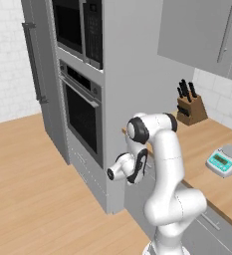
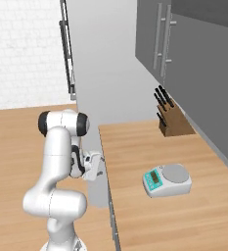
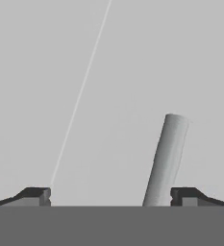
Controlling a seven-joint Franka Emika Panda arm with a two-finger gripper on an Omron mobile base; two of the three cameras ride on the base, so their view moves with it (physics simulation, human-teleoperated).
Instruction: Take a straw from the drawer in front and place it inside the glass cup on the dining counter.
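My gripper (image 3: pixel 111 194) stands open right up against a flat light-grey drawer front (image 3: pixel 108 86), and nothing is between its fingertips (image 3: pixel 36 194). The drawer's small bar handle (image 3: pixel 166 158) rises just inside the right fingertip, not touched by either finger. In the right base view the gripper (image 2: pixel 101 166) sits low, just below the edge of the wood counter (image 2: pixel 135 147), pointing at the cabinet face. The drawer is shut, so the straw is hidden. The glass cup and the dining counter are out of view.
On the wood counter stand a knife block (image 1: pixel 190 108) and a white kitchen scale (image 2: pixel 167 180). A tall grey oven stack (image 1: pixel 82 109) rises directly left of the arm, with a fridge (image 1: pixel 38 64) beyond it. Grey wall cabinets (image 2: pixel 169 39) hang above. Wood floor (image 1: pixel 28 189) lies to the left.
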